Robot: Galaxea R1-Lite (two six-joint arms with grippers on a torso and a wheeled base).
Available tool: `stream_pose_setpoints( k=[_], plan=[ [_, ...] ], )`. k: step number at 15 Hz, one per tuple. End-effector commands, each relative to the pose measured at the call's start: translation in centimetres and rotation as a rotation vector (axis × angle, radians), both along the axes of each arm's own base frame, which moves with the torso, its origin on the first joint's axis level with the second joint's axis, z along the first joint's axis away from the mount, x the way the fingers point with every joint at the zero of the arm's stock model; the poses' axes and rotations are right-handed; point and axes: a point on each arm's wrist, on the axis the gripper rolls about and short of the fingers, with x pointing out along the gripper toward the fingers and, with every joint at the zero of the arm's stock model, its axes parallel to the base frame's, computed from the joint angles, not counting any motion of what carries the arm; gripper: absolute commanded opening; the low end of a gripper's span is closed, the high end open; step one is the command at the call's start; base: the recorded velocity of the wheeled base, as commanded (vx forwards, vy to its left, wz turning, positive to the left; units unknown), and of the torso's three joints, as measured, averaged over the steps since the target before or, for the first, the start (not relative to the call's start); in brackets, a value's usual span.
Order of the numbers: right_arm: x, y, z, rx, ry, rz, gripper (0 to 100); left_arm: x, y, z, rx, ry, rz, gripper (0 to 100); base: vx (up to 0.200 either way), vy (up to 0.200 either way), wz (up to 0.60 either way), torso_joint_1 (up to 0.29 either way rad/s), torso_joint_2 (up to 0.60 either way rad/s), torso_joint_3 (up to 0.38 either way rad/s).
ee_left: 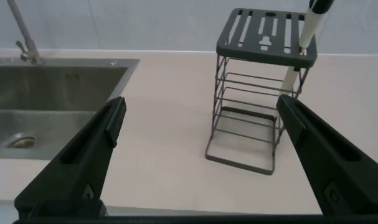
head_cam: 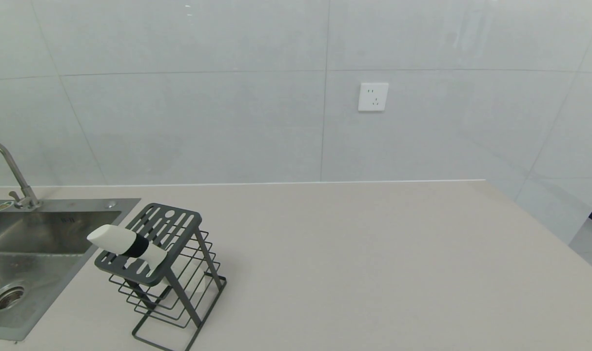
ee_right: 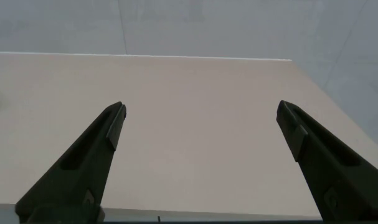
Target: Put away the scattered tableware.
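Ahead of the left gripper [ee_left: 201, 112], jaws released, stood a dark wire rack [ee_left: 263, 40], a white-handled knife [ee_left: 308, 34] slotted through its flat top. The right gripper [ee_right: 201, 118], jaws also spread, faced open matte counter [ee_right: 195, 93].

The knife rack [head_cam: 149, 279] is dark grey, its top plate patterned with rows of slots over a grid of thin wires. The knife [head_cam: 125, 241] in it has a white handle with one black band. The countertop [head_cam: 374, 273] is plain pale beige. The sink [head_cam: 28, 243] and faucet [head_cam: 13, 170] are silvery steel. The wall tiles [head_cam: 203, 122] are light grey with thin darker seams, and the socket [head_cam: 373, 96] is white. The left gripper [ee_left: 200, 109] and right gripper [ee_right: 201, 112] are both matte black.
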Motion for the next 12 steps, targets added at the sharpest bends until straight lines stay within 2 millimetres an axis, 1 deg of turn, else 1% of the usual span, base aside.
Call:
stream_pose_setpoints(
  k=[1, 2, 3, 4, 5, 12],
  plan=[
    [-0.02, 0.0, -0.14, 0.003, 0.012, 0.004, 100, 0.01, 0.0, -0.03, 0.001, 0.0, -0.008, 100, 0.0, 0.0, 0.0, 0.0, 0.0, 0.0],
    [-0.03, 0.01, -0.14, 0.005, 0.011, 0.013, 100, 0.02, -0.07, -0.05, -0.001, 0.001, -0.04, 100, 0.0, 0.0, 0.0, 0.0, 0.0, 0.0],
    [-0.04, 0.01, -0.13, 0.004, 0.007, 0.016, 100, -0.02, -0.32, -0.61, 0.003, 0.05, -0.147, 100, 0.0, 0.0, 0.0, 0.0, 0.0, 0.0],
    [-0.11, -0.01, -0.14, 0.003, -0.002, 0.024, 100, -0.02, -0.4, -0.64, 0.001, 0.053, -0.184, 100, 0.0, 0.0, 0.0, 0.0, 0.0, 0.0],
    [-0.52, -0.04, -0.25, 0.002, -0.055, 0.044, 100, -0.02, -0.37, -0.59, -0.002, 0.049, -0.169, 100, 0.0, 0.0, 0.0, 0.0, 0.0, 0.0],
    [-0.54, -0.05, -0.26, 0.002, -0.058, 0.042, 100, -0.02, -0.37, -0.58, -0.014, 0.047, -0.166, 100, 0.0, 0.0, 0.0, 0.0, 0.0, 0.0]
  ],
)
